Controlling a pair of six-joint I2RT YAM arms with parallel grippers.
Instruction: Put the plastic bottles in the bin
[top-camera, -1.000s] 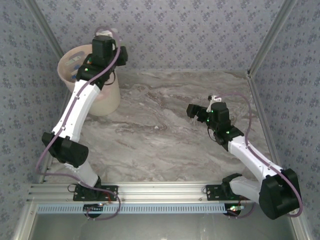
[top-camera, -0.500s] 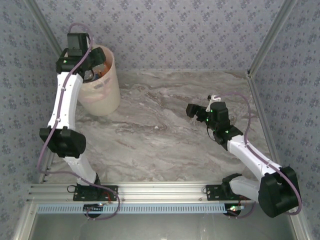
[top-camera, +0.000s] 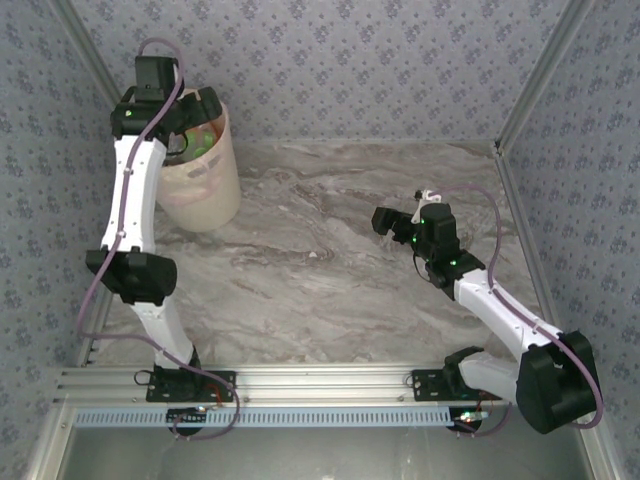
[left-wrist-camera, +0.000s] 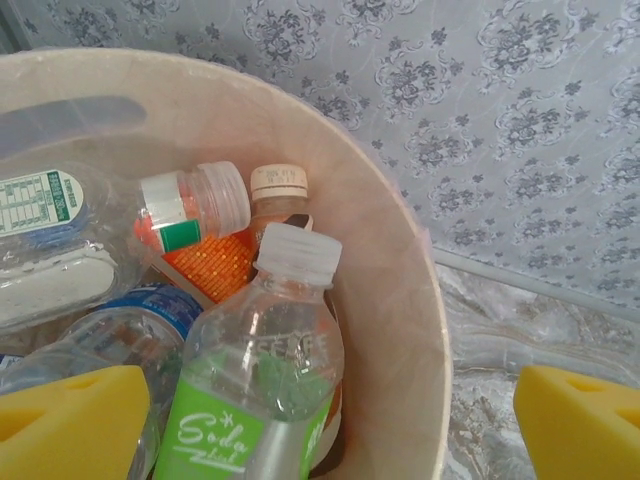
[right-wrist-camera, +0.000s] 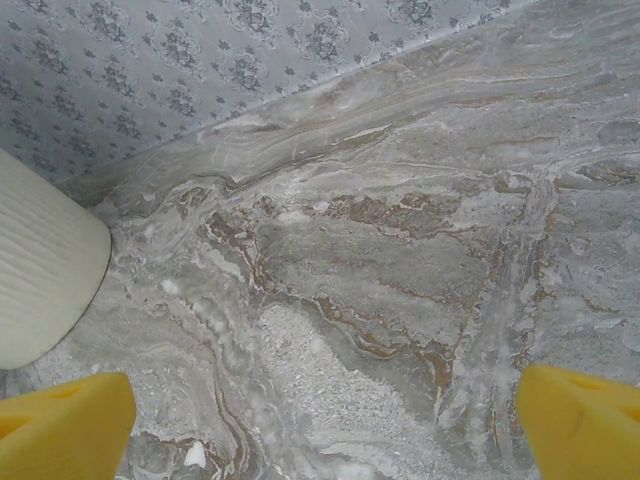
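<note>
Left gripper (left-wrist-camera: 325, 420) newly spread wide, empty, over bin (left-wrist-camera: 400, 260), green-label bottle (left-wrist-camera: 265, 370) just below it, right gripper (right-wrist-camera: 322, 425) wide, empty

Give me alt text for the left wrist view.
Looking down into the round pale pink plastic bin, which holds several clear plastic bottles; a green-labelled, white-capped bottle lies on top. The left pincer hangs open above it, its yellow fingertips wide apart, holding nothing.

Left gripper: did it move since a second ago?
Yes. The left gripper slid left in the top view, from the right rim of the bin toward its middle.
</note>
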